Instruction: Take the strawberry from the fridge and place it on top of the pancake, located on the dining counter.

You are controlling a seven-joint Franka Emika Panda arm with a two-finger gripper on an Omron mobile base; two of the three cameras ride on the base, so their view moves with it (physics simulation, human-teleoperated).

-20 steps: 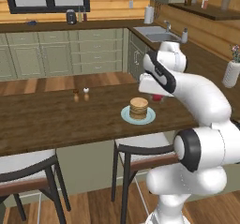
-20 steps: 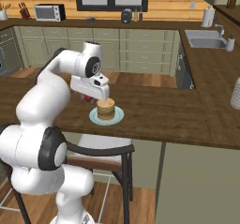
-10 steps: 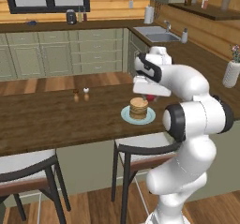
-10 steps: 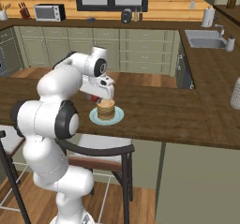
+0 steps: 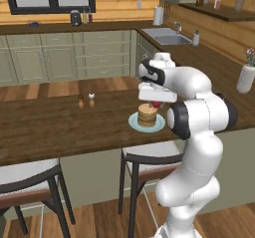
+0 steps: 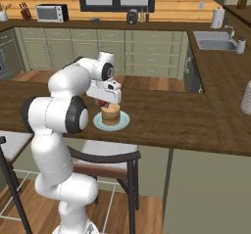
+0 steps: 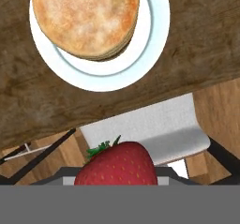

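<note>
Hovering over the dining counter (image 5: 60, 127), the gripper (image 5: 155, 101) is clamped on the strawberry (image 7: 116, 164), its jaws closed about as far as the berry lets them. From the left base view, the berry shows as a red spot (image 5: 156, 104) just under the hand, right of and slightly above the top of the pancake (image 5: 147, 113). Further right, in the right base view, the same berry (image 6: 102, 103) sits just to the left of the stack (image 6: 111, 114), so both sides agree it hangs near the stack's upper edge rather than squarely over it. The blue plate (image 6: 123, 125) lies near the counter's front edge, above a stool (image 6: 105, 152). In the hand view, the pancake (image 7: 86, 18) lies at the top, well ahead of the held strawberry, with the counter's edge and the stool's pale seat (image 7: 154, 131) between. My reading: the berry is not yet centred; the hand likely needs to shift toward the stack's middle before letting go.
</note>
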